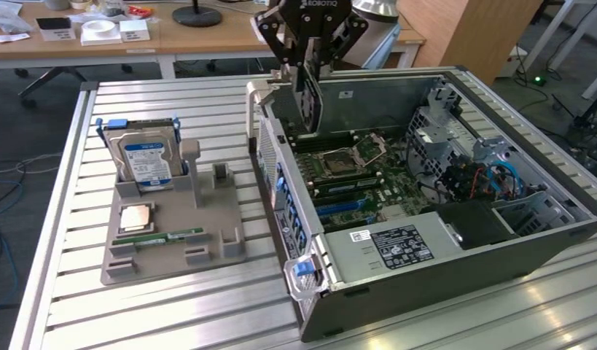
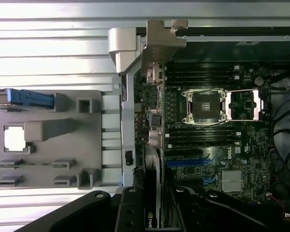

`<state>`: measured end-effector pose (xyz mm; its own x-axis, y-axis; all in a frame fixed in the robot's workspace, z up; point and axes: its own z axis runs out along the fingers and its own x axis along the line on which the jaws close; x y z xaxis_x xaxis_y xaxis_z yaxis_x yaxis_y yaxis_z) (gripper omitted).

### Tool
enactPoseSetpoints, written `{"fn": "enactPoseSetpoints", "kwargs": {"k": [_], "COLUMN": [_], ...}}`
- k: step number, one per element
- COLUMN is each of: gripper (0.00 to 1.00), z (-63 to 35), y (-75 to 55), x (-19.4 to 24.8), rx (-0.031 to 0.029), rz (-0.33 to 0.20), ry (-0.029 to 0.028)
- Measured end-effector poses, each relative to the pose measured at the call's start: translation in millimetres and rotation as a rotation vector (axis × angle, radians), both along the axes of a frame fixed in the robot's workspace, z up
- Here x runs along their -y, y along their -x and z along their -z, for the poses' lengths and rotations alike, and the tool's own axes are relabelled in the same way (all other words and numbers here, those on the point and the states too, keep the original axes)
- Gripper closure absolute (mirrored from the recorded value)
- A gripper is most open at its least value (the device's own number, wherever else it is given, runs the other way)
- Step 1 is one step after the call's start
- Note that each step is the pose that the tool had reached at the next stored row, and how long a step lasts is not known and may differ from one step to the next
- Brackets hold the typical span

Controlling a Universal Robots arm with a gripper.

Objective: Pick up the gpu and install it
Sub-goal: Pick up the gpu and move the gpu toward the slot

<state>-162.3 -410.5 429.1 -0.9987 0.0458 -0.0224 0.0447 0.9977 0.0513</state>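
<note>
My gripper [image 1: 309, 64] hangs over the open computer case [image 1: 454, 284], shut on the gpu [image 1: 308, 102]. The card is held on edge, up over the case near its rear wall, above the motherboard [image 1: 356, 175]. In the wrist view I see the gpu [image 2: 153, 169] edge-on between my fingers [image 2: 130, 210], with its silver end bracket [image 2: 160, 41] at the far end by the case's rear wall. The blue expansion slots [image 2: 186, 164] lie just beside the card's edge. The card does not touch the board.
A grey holder [image 1: 172, 251] stands on the slatted table at the exterior view's left. It carries a silver hard drive [image 1: 147, 160], a processor chip [image 1: 135, 217] and a narrow green memory stick [image 1: 162, 237]. Power supply [image 1: 396, 244] and cables [image 1: 483, 179] occupy the case.
</note>
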Motion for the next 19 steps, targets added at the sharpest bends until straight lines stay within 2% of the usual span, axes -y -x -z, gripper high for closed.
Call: {"fn": "enactPoseSetpoints", "kwargs": {"k": [19], "gripper": [0.74], "z": [0.0], "y": [-47.4], "x": [-1.6], "rx": [0.0001], "rz": [0.0], "ry": [-0.0001]}}
